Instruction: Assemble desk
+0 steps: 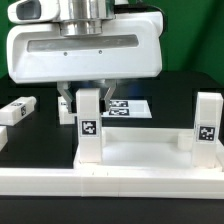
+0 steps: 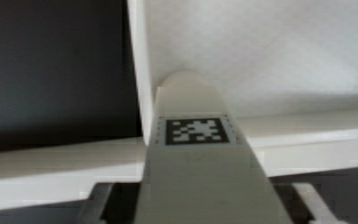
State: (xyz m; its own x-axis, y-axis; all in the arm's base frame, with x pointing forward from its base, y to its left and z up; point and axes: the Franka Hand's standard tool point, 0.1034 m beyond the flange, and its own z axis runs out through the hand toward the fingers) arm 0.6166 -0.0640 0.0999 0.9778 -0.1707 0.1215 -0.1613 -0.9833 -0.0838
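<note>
Exterior view: the end effector [image 1: 87,106] hangs over the slab's [image 1: 150,150] corner on the exterior view's left. Its two fingers [image 1: 66,103] stand on either side of the top of an upright leg [image 1: 90,135] and grip it. This held leg stands at that corner of the slab and shows a tag [image 1: 88,127] on its front face. A second leg [image 1: 208,125] stands upright at the slab's corner on the exterior view's right, also with a tag. It is well apart from the end effector. A third leg [image 1: 18,110] lies flat on the dark bench [image 1: 40,135], off the slab toward the exterior view's left, and nothing touches it. The marker board [image 1: 130,107] lies on the bench behind the slab. A white rail [image 1: 110,183] runs along the slab's front edge, just beside it.

Wrist view: the camera looks down along the held leg [image 2: 197,175], whose tag [image 2: 197,131] faces the lens. Dark finger pads [image 2: 108,198] sit close against both sides of the leg, so the end effector [image 2: 197,200] is closed narrow on it. The slab's white surface [image 2: 282,70] fills the area beyond the leg. The black bench [image 2: 51,70] shows beside the slab.
</note>
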